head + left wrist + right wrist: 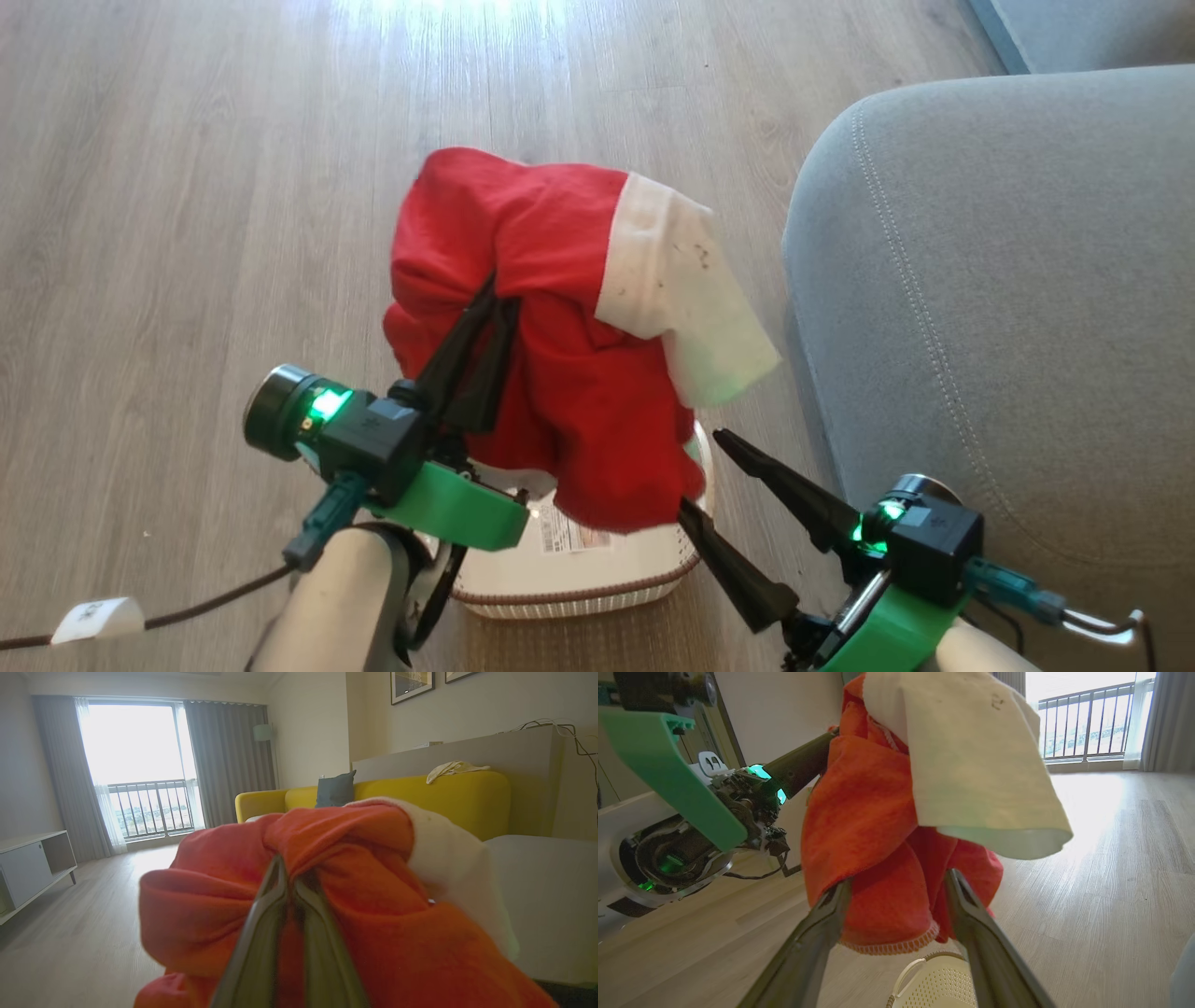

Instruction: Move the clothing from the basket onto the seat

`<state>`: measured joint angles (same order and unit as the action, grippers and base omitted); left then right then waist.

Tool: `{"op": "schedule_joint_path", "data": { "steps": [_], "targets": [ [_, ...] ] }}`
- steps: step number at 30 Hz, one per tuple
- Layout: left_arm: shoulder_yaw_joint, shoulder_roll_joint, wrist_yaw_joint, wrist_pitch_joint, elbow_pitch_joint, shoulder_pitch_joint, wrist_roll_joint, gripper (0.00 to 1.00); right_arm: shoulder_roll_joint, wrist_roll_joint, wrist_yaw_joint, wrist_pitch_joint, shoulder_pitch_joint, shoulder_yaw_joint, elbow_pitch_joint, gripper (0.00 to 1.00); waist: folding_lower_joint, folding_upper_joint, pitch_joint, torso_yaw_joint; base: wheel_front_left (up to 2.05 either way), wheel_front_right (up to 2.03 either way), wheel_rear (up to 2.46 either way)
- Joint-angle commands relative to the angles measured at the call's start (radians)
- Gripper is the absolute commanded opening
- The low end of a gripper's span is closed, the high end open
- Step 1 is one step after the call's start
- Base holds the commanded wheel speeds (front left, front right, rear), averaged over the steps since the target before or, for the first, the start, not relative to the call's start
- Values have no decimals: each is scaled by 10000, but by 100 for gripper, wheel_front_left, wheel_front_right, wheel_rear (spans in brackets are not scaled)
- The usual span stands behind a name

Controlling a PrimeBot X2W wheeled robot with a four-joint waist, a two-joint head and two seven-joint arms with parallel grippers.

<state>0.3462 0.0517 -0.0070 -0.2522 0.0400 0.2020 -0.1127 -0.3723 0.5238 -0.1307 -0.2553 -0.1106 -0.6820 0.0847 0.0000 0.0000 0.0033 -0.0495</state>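
The clothing [560, 327], a red shirt with a white sleeve, hangs bunched in the air above the basket [579, 574]. My left gripper [495, 289] is shut on a fold of it, and in the left wrist view the gripper [287, 872] pinches the red cloth [373, 942]. My right gripper [702, 471] is open at the shirt's lower right hem. In the right wrist view the red cloth [878, 812] hangs just past that open gripper [896, 882], with the basket [938, 982] below. The grey seat [1008, 280] lies to the right.
Pale wood floor [187, 187] stretches to the left and ahead. A yellow sofa [467, 793] with a dark cushion stands across the room, and a low white cabinet [32, 863] by the window. A cable with a white tag [93, 621] trails at the lower left.
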Motion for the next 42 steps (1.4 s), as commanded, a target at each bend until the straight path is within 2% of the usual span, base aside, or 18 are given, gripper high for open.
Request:
{"op": "schedule_joint_path", "data": {
  "steps": [1,8,18,30,42],
  "targets": [
    [-497,-14,-27,-95,364,575,92,0,-149,165,0,-65,-104,-40,410,100,0,0,0,-22,0,0,0],
    [-785,-14,-68,-95,358,587,137,0,-623,226,0,-65,22,-128,783,100,0,0,4,-119,0,0,0],
    [-536,-14,-46,-95,375,534,77,0,-549,51,0,-65,-157,-420,969,100,0,0,-87,-67,0,0,0],
    [516,-14,-51,-95,549,342,-128,0,-18,-190,0,-65,-259,186,77,100,0,0,-176,105,0,0,0],
    [1473,-14,-97,-95,503,181,-223,0,345,-1663,0,-65,-519,1055,-509,100,0,0,-118,326,0,0,0]
  ]
}}
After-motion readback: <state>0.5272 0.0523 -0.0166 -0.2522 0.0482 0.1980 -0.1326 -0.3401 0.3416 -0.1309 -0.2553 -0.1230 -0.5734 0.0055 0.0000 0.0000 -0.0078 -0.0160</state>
